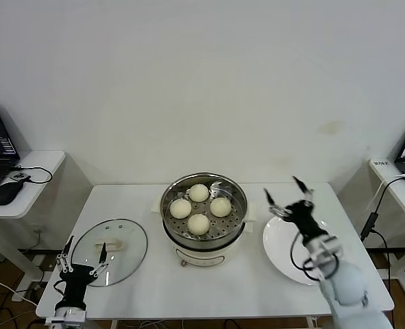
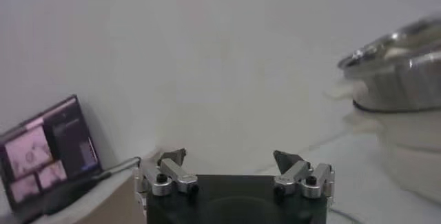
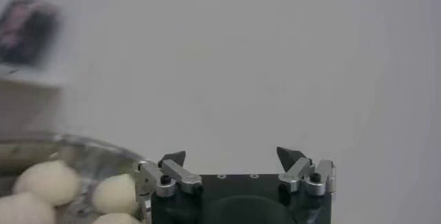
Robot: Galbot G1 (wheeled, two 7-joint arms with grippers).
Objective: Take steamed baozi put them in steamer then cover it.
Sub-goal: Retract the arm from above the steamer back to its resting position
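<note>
Left gripper (image 1: 83,261): lower left of head frame, at the near table edge, fingers spread and empty; hovers over the near rim of the lid.
Round glass lid with steel rim and pale handle (image 1: 110,251): flat on the white table (image 1: 154,288), lower left, well apart from the steamer; handle just up-frame and right of the left gripper.
Right gripper (image 1: 286,194): right of centre in head frame, above the far edge of the flat white plate (image 1: 284,250); fingers splayed, nothing between them.
Plate: bare, lower right.
Round shiny stainless-steel steamer on cream-white base (image 1: 203,223): centre of frame, uncovered.
Four pale cream-white round baozi (image 1: 199,224): all on the perforated tray inside the steamer, spaced in a diamond; all four at least partly visible at lower left of right wrist view (image 3: 48,180).
Stage (judged): loading appears done; cover step not yet done.
Key relation: lid lies to the left of the steamer, directly under the left gripper; right gripper is across the pot from it. Left arm clearly nearer.
Handle axis: runs roughly left-right in frame, slightly tilted.
Next move (judged): descend on handle, carry right to the pot.
</note>
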